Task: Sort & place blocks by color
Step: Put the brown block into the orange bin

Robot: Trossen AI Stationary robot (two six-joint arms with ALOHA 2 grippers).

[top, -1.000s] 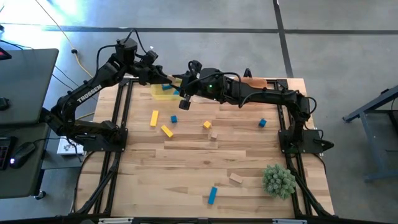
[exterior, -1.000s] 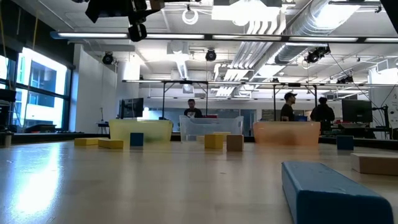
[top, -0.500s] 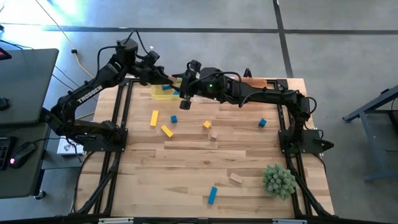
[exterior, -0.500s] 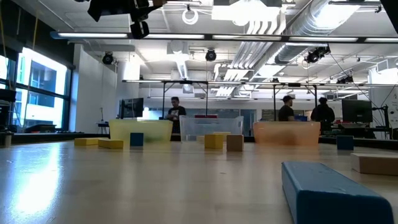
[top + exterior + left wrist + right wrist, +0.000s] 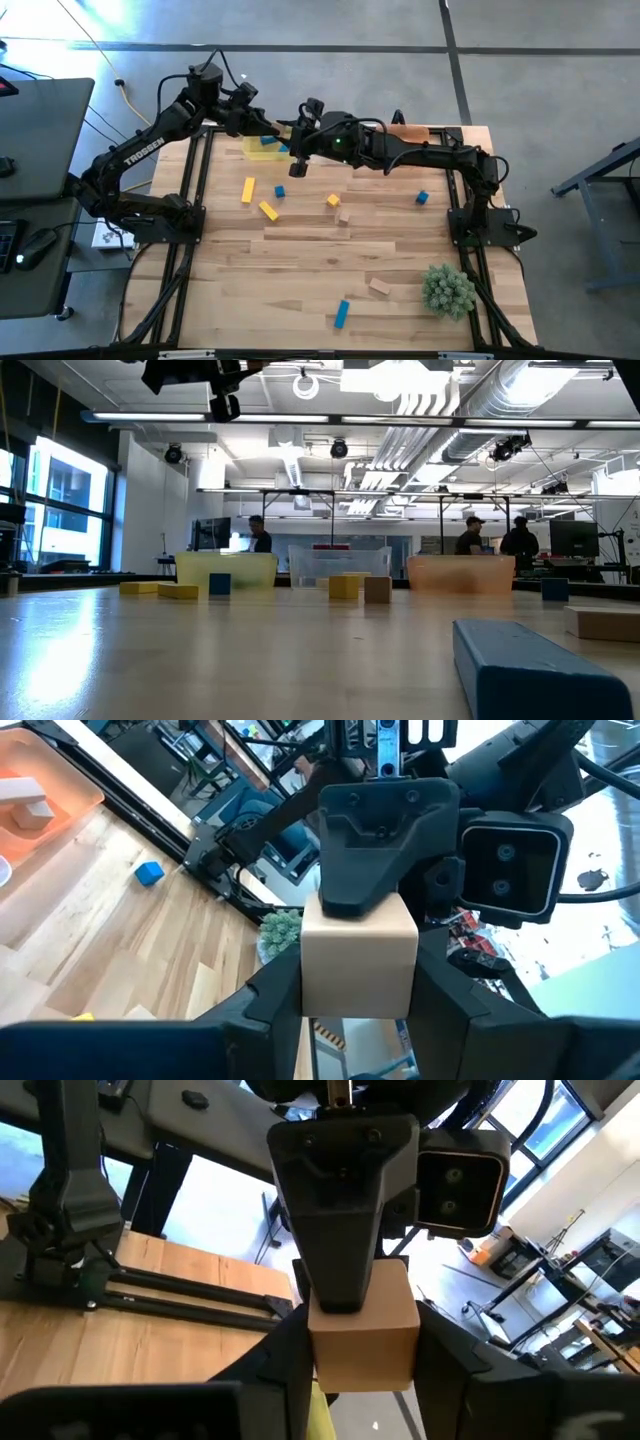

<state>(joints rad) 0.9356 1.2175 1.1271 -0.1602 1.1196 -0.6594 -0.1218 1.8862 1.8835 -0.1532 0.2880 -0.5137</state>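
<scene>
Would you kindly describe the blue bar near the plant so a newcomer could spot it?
Find the spiky green plant ball on the table's right-arm side. Just past a tan block toward the left arm lies the blue bar. It is the only blue piece nearby, long, not cubic.

Both pincers (image 5: 362, 1342) clamp one tan block (image 5: 364, 1330) above the table (image 5: 90, 1335).

Overhead view straight down on table (image 5: 330, 275), low view level across it, wrist views facing each other.
</scene>
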